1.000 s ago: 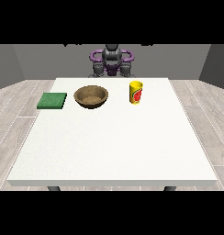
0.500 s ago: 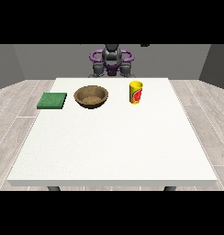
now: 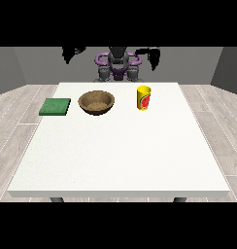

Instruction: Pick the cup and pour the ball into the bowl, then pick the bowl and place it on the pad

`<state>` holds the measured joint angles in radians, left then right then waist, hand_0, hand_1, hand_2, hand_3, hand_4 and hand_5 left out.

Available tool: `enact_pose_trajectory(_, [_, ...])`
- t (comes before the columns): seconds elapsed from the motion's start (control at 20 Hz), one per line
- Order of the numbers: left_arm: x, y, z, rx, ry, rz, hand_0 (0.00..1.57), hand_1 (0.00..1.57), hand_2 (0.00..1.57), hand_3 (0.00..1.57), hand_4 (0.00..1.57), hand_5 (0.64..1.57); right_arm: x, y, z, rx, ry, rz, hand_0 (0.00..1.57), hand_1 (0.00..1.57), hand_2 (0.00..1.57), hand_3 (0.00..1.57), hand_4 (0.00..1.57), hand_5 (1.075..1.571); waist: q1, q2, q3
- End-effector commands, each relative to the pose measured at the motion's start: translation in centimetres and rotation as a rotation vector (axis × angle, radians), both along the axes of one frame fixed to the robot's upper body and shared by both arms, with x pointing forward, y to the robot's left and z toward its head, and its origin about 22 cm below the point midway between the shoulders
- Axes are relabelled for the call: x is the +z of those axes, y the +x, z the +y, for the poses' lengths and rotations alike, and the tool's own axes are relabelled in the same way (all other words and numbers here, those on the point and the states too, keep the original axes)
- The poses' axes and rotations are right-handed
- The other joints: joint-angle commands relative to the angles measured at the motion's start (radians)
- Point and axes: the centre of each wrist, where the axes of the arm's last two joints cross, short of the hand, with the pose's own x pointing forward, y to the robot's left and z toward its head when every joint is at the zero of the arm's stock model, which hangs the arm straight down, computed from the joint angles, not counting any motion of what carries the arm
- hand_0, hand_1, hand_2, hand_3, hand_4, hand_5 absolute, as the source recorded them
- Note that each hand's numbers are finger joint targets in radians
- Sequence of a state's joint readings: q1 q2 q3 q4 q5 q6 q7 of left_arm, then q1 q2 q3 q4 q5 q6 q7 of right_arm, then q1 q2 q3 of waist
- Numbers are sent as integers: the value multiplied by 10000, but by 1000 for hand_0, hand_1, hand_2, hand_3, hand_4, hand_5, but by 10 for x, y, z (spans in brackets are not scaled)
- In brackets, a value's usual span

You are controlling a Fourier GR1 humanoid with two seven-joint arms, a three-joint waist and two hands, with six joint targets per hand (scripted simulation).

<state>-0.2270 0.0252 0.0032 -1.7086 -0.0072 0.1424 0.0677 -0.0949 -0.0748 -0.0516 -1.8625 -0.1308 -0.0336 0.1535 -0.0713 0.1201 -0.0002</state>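
fingers cannot be told on either raised hand — view's left (image 3: 70,52), view's right (image 3: 153,55). green pad (image 3: 55,106), wooden bowl (image 3: 96,102), yellow cup (image 3: 143,97) stand apart on the white table (image 3: 120,155).

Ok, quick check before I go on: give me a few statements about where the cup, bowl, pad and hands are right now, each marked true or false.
1. The cup stands upright on the table. True.
2. The bowl sits on the pad. False: the bowl is on the table beside the pad, between pad and cup.
3. The hand at the view's right holds the cup. False: it is raised above the table's far edge, apart from the cup.
4. The hand at the view's left is also raised and touches nothing. True.
5. The pad lies at the view's left of the bowl. True.
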Motion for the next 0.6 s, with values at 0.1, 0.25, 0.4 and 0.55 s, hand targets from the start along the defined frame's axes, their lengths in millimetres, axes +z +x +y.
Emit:
enact_pose_trajectory(0.1, [-39, 13, 27, 438, 402, -635, 0, 0, 0, 0, 481, 1483, -12, 1, -30, 445, -177, -545, 0, 0, 0, 0, 685, 1548, -445, 1056, 1])
enact_pose_trajectory(0.25, [-90, -1, 32, 259, 531, -281, 0, 0, 0, 0, 307, 1480, -3, -1, -35, 461, -60, -823, 0, 0, 0, 0, 683, 1553, -584, 1202, -5])
enact_pose_trajectory(0.4, [-99, 20, 29, 291, 609, 268, 0, 0, 0, 0, 41, 1457, -4, 9, -42, 189, -55, -518, 0, 0, 0, 0, 671, 1560, -501, 978, -2])
enact_pose_trajectory(0.55, [-99, 29, 49, -83, 420, 323, 0, 0, 0, 0, 0, 1441, -19, 16, -74, -231, -73, -483, 0, 0, 0, 0, 667, 1560, -187, 752, 1])
